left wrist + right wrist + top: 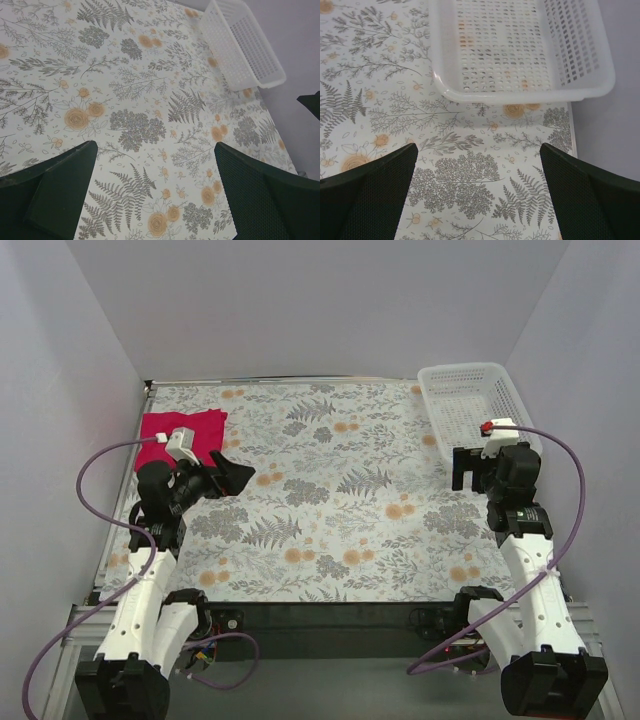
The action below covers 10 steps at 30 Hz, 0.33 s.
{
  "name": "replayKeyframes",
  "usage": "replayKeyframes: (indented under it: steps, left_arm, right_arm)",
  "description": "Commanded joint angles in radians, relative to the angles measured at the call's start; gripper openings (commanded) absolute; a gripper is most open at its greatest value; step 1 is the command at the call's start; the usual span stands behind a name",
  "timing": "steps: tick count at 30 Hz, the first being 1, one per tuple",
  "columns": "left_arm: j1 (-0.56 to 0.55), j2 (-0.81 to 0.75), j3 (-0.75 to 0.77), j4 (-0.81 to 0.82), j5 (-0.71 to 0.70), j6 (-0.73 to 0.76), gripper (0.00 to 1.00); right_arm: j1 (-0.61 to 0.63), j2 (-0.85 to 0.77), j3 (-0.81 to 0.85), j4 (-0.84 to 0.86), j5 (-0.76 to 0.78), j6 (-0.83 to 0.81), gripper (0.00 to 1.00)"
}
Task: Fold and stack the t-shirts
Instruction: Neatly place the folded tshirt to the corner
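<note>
Left gripper [155, 150] is spread wide, nothing but floral tablecloth [140, 90] showing between its dark fingers [60, 190]. From above it hangs at the left of the frame, its wrist overlapping the near edge of the magenta-red t-shirt [160, 426], which lies as a compact folded rectangle in the table's upper left corner. Over on the right, the right gripper [477, 150] is just as wide and empty, hovering just short of the near rim of the white mesh basket [520, 95] in the upper right corner, well apart from the shirt.
</note>
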Motion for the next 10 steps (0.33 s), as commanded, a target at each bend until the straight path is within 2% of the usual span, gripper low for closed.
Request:
replayKeyframes:
  steps: [1, 10]
  left_arm:
    - [-0.005, -0.044, -0.024, -0.027, -0.065, 0.037, 0.98]
    - [-0.007, -0.056, -0.016, -0.053, -0.119, 0.045, 0.98]
  right_arm:
    - [-0.004, -0.03, -0.021, 0.042, 0.146, 0.074, 0.98]
    - [-0.004, -0.045, -0.05, 0.062, 0.138, 0.02, 0.98]
